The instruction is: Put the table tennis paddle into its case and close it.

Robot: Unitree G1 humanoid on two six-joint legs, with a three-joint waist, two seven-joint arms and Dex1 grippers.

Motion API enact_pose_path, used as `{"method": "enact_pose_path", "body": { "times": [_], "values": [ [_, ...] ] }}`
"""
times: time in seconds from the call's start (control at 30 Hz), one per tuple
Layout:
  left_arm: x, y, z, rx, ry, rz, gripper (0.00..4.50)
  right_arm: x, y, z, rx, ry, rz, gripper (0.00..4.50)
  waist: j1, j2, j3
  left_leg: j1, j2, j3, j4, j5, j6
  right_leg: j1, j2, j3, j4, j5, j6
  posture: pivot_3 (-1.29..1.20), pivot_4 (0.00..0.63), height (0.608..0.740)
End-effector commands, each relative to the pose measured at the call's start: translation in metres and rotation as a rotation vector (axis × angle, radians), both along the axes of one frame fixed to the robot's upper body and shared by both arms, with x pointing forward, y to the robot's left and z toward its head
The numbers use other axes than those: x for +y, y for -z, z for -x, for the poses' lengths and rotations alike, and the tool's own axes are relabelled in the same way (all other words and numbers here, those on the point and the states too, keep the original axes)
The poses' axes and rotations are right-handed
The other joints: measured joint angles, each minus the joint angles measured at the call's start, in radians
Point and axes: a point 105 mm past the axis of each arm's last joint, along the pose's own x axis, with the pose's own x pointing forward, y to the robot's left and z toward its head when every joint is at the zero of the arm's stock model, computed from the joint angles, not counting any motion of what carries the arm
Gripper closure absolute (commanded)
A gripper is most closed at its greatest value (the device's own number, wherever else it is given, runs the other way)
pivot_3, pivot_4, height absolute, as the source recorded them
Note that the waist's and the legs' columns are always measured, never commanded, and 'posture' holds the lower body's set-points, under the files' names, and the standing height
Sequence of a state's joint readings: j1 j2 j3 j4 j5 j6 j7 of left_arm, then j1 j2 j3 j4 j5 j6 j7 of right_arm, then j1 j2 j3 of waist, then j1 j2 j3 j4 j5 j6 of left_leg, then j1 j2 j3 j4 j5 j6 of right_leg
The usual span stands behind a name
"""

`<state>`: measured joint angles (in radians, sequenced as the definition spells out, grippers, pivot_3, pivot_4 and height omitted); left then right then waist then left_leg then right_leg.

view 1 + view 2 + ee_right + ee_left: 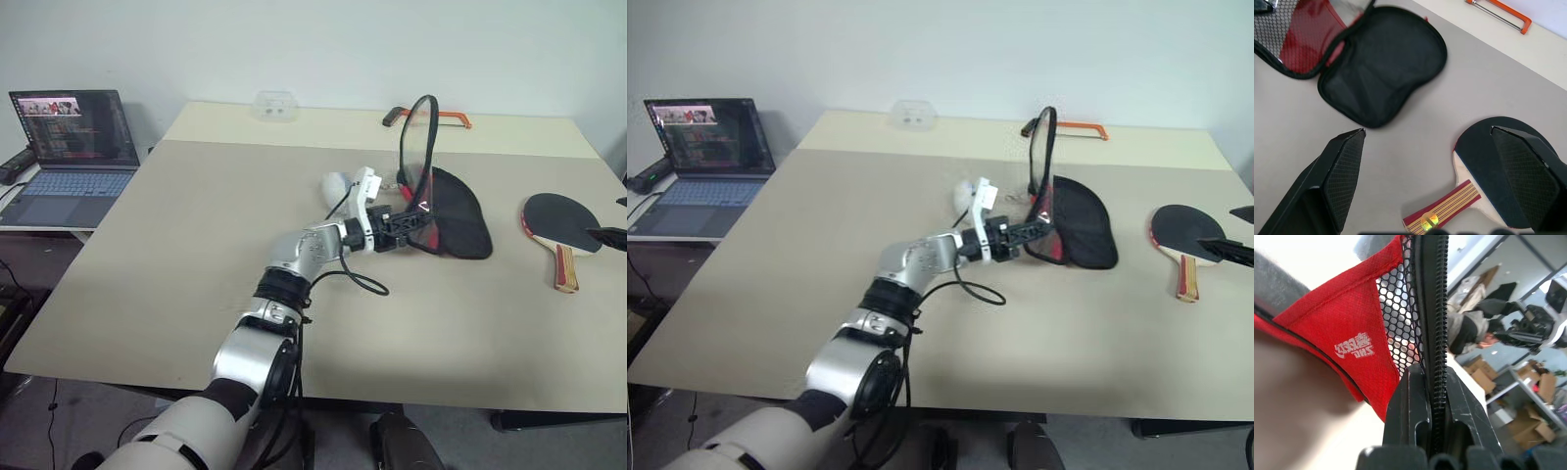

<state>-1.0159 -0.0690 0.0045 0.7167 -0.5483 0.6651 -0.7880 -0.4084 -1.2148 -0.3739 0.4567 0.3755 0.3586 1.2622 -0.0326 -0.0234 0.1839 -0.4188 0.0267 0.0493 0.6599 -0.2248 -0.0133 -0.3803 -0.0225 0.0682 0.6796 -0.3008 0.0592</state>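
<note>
One table tennis paddle [558, 227] lies flat on the table [176, 255], black blade up, at three o'clock from the case [446, 215]. Its clear lid stands raised, pinched at the zip edge by the left gripper [416, 219]. Well apart from it, the right gripper [1425, 132] hangs spread wide over the paddle; an orange hacksaw [431, 117] lies at twelve o'clock.

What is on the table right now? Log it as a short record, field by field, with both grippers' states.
case: open on the table, black half lying flat, clear flap held upright
left gripper: shut on the case's zipper edge, near the red logo panel
right gripper: open, above the table tennis paddle, not touching it
table tennis paddle: flat on the table to the right of the case, outside it
orange hacksaw: at the far edge, behind the case
laptop: open, on a side table to the left
</note>
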Motion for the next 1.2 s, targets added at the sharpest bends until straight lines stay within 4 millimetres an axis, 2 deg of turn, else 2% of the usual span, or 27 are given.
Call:
{"method": "enact_pose_path", "body": {
  "times": [0.03,0.13,0.23,0.43,0.7,0.9,1.1,1.2],
  "values": [
    [-0.018,-0.007,0.009,-0.044,0.072,0.022,4.47,0.000,-0.023,0.005,-0.068,0.000,0.028,0.00,0.000,0.000,0.000,0.000,0.000,0.000,0.000,0.000,0.000,0.000,0.000,0.000,0.000,0.000,0.000,0.00,0.150,0.740],
    [-0.023,0.002,0.015,-0.043,0.102,0.003,4.47,-0.001,-0.023,0.007,-0.068,0.002,0.029,0.00,0.000,0.000,0.000,0.000,0.000,0.000,-0.001,0.000,0.000,-0.001,0.000,0.000,0.000,0.000,0.000,0.00,0.150,0.740],
    [-0.017,0.009,0.008,-0.034,0.049,-0.015,4.47,-0.003,-0.024,0.009,-0.066,0.008,0.032,0.00,-0.001,0.000,0.000,0.000,0.000,0.000,-0.001,0.000,0.000,-0.001,0.000,0.000,0.000,0.000,0.000,0.00,0.150,0.740],
    [0.020,0.016,-0.015,0.012,-0.138,-0.005,4.47,-0.003,-0.020,0.009,-0.063,0.012,0.026,0.00,-0.003,0.000,0.000,0.000,0.001,0.000,-0.001,0.000,0.000,-0.001,0.000,0.001,0.000,0.000,0.000,0.00,0.150,0.740],
    [0.056,0.023,-0.032,0.043,-0.341,-0.028,4.47,0.002,-0.017,0.004,-0.061,-0.001,0.018,0.00,0.001,0.000,0.000,0.000,0.002,0.000,0.000,0.000,0.000,0.000,0.000,0.001,0.000,0.000,0.000,0.00,0.150,0.740],
    [0.065,0.030,-0.019,0.082,-0.382,0.002,4.47,0.003,-0.017,0.001,-0.061,-0.005,0.017,0.00,0.000,0.000,0.000,0.000,0.003,0.000,-0.001,0.000,0.000,-0.001,0.000,0.001,0.000,0.000,0.000,0.00,0.150,0.740],
    [0.064,0.046,-0.010,0.142,-0.445,-0.046,4.47,0.004,-0.017,-0.001,-0.061,-0.013,0.020,0.00,0.001,0.000,0.000,0.000,0.002,-0.001,0.000,0.000,0.000,0.000,0.000,0.000,0.000,0.000,0.000,0.00,0.150,0.740],
    [0.063,0.047,-0.004,0.150,-0.466,-0.048,4.47,0.004,-0.017,-0.001,-0.060,-0.014,0.022,0.00,0.001,0.000,0.000,0.000,0.002,-0.001,0.000,0.000,0.000,0.000,0.000,0.000,0.000,0.000,0.000,0.00,0.150,0.740]
  ]
}}
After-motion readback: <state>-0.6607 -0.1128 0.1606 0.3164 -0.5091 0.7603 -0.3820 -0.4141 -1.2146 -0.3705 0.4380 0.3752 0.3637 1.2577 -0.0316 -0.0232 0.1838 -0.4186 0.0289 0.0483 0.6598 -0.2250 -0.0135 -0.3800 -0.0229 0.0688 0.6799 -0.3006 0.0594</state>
